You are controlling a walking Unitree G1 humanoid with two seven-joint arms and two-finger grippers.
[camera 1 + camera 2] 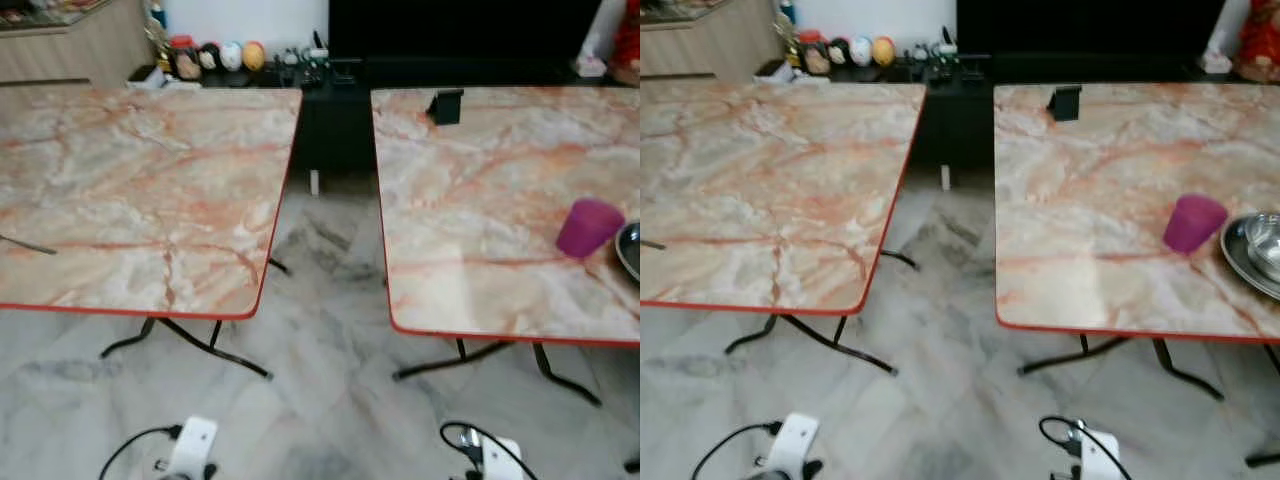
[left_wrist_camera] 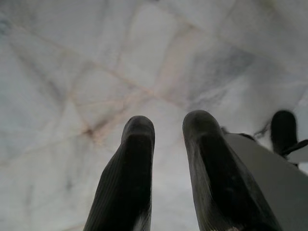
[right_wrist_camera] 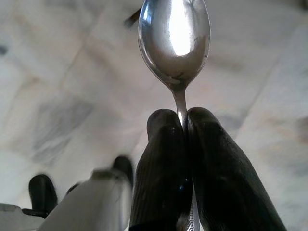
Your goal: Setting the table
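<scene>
nearest, both arms hung low over the marble floor [image 1: 330, 400]. the right end effector [image 3: 185, 120] was pinched tight on the neck of a steel spoon [image 3: 174, 41], the bowl sticking out past the fingertips toward the floor. the left end effector [image 2: 168, 127] carried nothing, its fingers a narrow gap apart.

further on stood two marble-patterned folding counters with a strip of floor between them. the left counter [image 1: 140, 190] was almost bare. on the right counter [image 1: 480, 200] a purple cup [image 1: 588, 226] stood just beside a steel plate [image 1: 1240, 262] with a steel bowl [image 1: 1265, 240] on it, near the right edge. a small black stand [image 1: 445, 105] sat at the far side.

the grip looked thin to me: only the slim neck was caught, so a jolt while walking could twist the spoon or drop it. setting it down by the plate, the arm might also knock the cup over.
</scene>
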